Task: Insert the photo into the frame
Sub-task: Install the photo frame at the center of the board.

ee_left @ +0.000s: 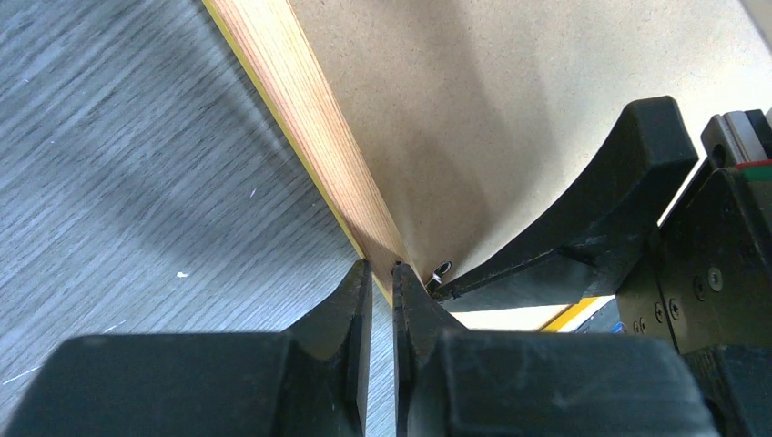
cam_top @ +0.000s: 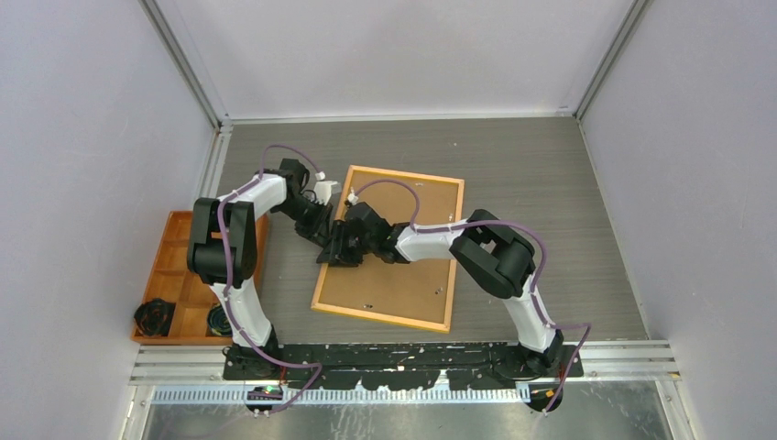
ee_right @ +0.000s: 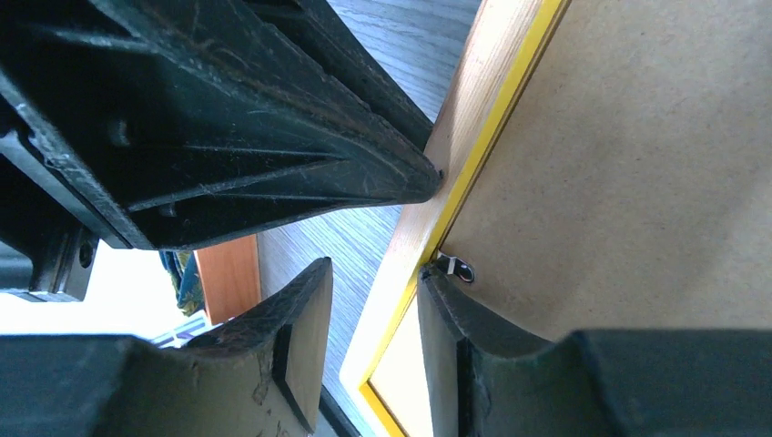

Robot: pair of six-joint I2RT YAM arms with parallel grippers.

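Frame: one, lying face-down near the middle of the bench, brown backing up, slightly skewed to the bench edges.
Left claw: one, fingers together, tips at the wooden rail of the frame that faces the bench's left edge.
Right claw: one, fingers apart, astride that same rail; one finger on the backing, the other outside it over the bench.
Clips: several seen, small and metal, at the backing's edges, one just beside the right claw's inner finger.
Tray: one, orange, along the bench's left edge, with two dark bundles in its near compartments.
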